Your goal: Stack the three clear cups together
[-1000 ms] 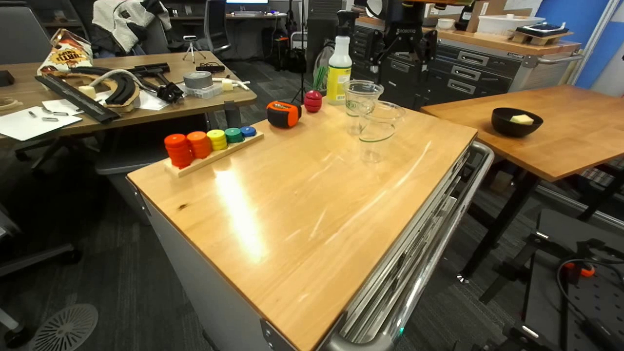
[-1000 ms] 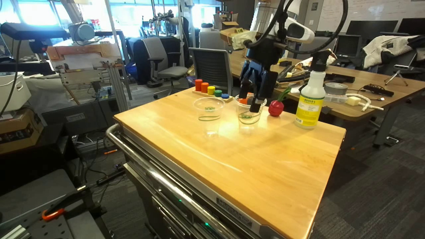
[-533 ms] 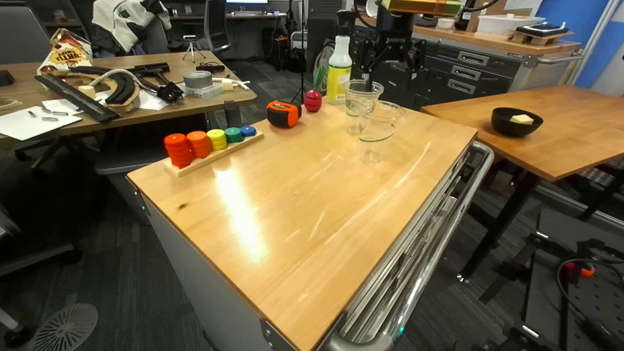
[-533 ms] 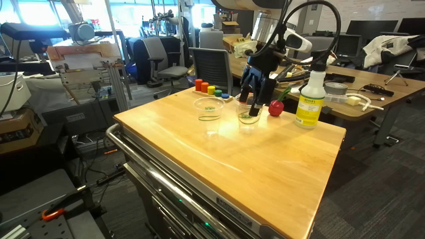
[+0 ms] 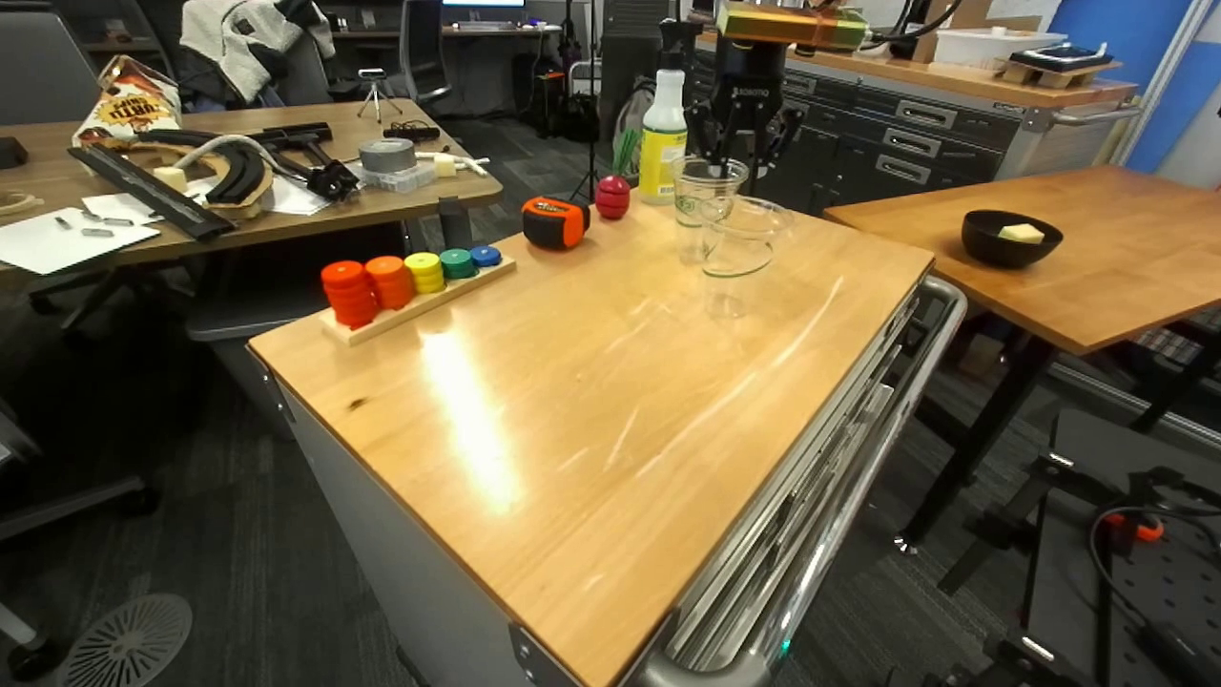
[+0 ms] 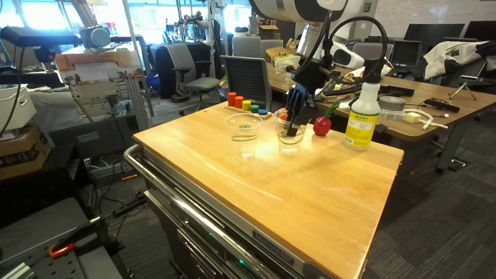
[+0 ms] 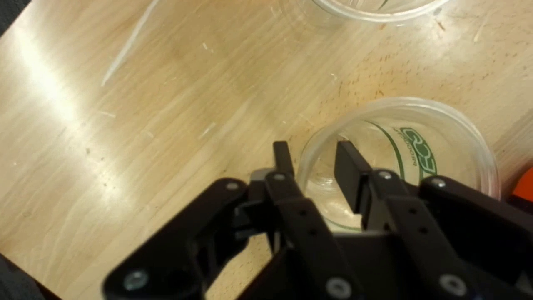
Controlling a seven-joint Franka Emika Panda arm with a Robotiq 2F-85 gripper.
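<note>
Two separate clear cup outlines stand upright on the wooden cart top; whether another cup nests in either I cannot tell. The clear cup by the gripper (image 5: pixel 699 205) (image 6: pixel 290 139) (image 7: pixel 449 137) has a green printed mark. The second clear cup (image 5: pixel 737 260) (image 6: pixel 244 131) (image 7: pixel 383 17) stands a short way off. In the wrist view my gripper (image 7: pixel 314 156) straddles the near rim of the first cup. One finger (image 7: pixel 349 177) is over the cup's mouth, the other finger (image 7: pixel 282 156) outside its wall. A gap shows on both sides of the rim, so the jaws are partly open.
A spray bottle (image 5: pixel 663 143) (image 6: pixel 362 120) and a red radish-like toy (image 5: pixel 612 197) (image 6: pixel 322 126) stand close by the first cup. An orange tape measure (image 5: pixel 556 224) sits behind it. A wooden rack of coloured discs (image 5: pixel 410 286) (image 6: pixel 247 105) lies at the cart's edge.
My gripper has come down and across to the first cup's rim, and its fingers have drawn closer together. Both cups stay where they were.
</note>
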